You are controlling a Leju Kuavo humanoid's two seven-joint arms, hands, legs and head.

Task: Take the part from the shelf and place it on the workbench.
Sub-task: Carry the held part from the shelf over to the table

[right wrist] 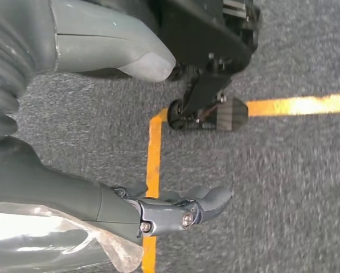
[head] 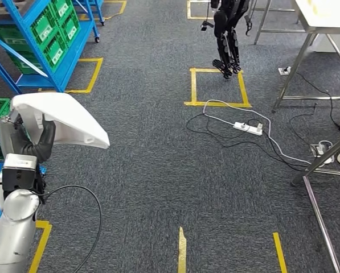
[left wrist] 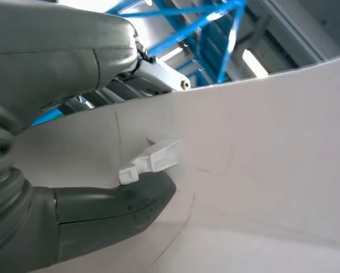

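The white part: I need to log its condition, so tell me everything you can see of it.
The white part is a broad, smooth, curved panel that looks like moulded plastic, matte, with faint seam lines and a small white tab on one face. The left robot hand holds it aloft by one end above the grey carpet, near the blue shelf.

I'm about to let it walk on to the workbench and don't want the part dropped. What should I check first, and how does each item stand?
1. Part held by left hand: ok, fingers and thumb clamp its edge.
2. Grip depth: cannot tell; the hand holds one end and most of the part sticks out past it.
3. Right hand free: ok, it hangs over the carpet holding nothing.
4. Path ahead: not ok, a power strip and loose cables lie on the carpet.
5. Workbench in sight: ok, far right, its top surface barely showing.
6. Other robot: stands ahead by the yellow square; keep apart.
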